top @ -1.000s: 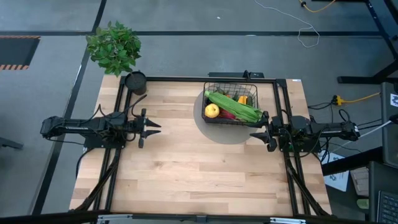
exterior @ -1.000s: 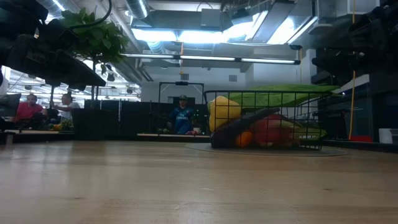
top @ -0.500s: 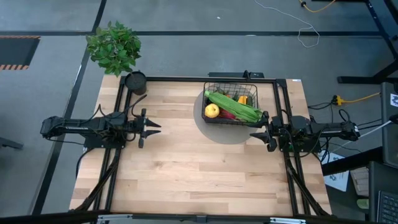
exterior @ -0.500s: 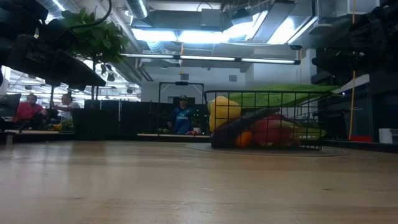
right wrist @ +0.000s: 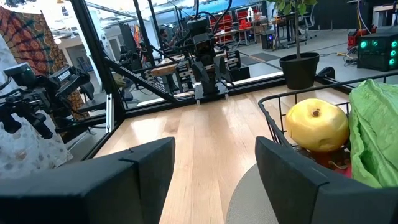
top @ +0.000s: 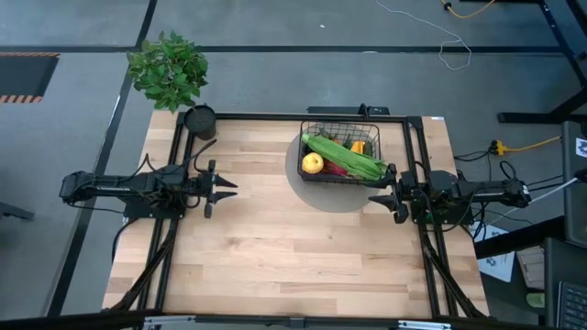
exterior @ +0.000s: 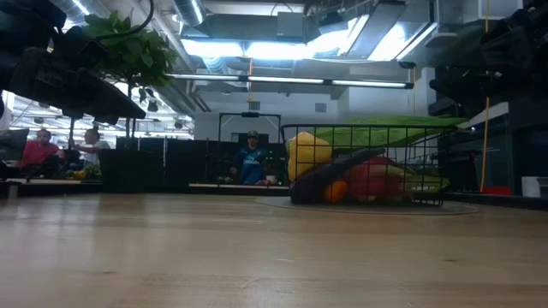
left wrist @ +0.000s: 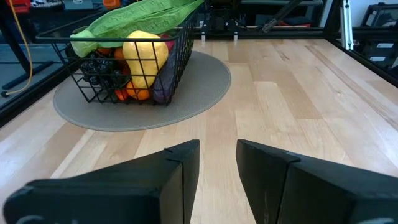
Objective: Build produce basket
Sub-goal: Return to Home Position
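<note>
Basket point(top: 341, 125) holding produce point(top: 347, 158) sits right of upper centre; left gripper point(top: 229, 188) mid-left, right gripper point(top: 376, 200) mid-right, both with fingers spread.

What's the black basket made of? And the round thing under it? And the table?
The basket looks like thin black-coated metal wire: open grid. The round mat seems grey felt or fabric: dull, flat. The table looks like pale wood: grain, joined strips.
</note>
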